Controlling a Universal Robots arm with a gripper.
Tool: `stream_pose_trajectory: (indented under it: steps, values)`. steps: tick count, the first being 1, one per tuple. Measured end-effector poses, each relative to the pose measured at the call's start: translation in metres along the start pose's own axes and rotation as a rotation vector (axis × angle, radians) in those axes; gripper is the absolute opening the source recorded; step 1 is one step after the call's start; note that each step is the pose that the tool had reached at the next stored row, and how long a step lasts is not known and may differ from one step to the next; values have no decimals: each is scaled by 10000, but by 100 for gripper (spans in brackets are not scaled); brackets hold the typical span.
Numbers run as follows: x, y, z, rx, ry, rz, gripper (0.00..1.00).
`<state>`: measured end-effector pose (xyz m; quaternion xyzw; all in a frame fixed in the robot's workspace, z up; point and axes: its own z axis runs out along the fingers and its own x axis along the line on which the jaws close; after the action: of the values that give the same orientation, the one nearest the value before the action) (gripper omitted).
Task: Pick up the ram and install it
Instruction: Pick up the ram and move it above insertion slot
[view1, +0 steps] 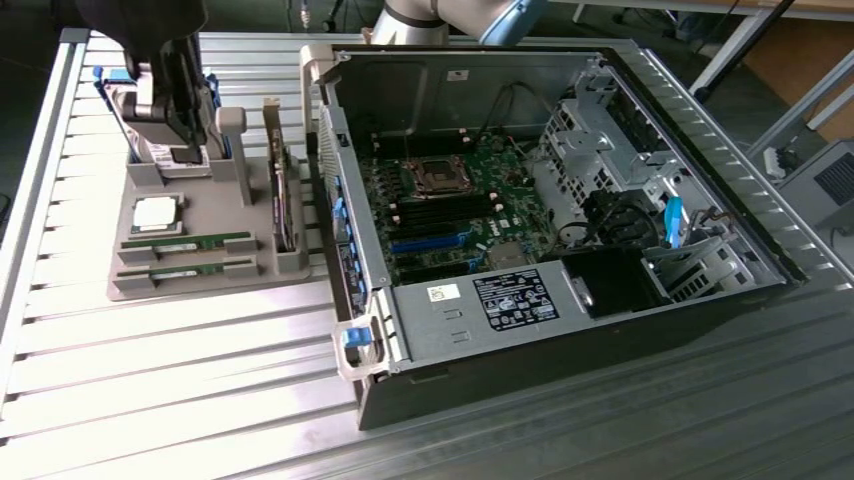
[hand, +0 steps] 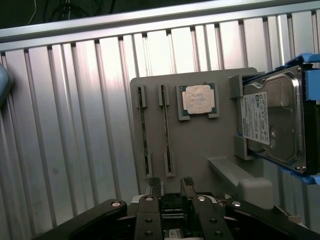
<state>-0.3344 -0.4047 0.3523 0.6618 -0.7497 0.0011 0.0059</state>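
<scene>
**Over the parts tray, jaws apart**

Above the gray tray, the gripper hovers with its jaws spread, nothing between them. Just ahead of the fingertips, the ram stands on edge in its slot, roughly in line with the gap. Its twin sits one slot aside. The processor chip lies on the ram's other side.

A ribbed aluminium tabletop carries a grey parts holder and, just beside it on the exterior view's right, an open computer case. On the holder lie a square silver processor and a hard drive in a blue caddy. A dark expansion card stands on edge. Inside the case sit the motherboard, its CPU socket and a labelled power supply.
</scene>
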Motion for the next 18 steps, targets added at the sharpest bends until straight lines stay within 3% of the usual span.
stream_pose_trajectory:
  steps: [18]
  values:
    - [1, 10, 107, 0, 0, -1, 29]
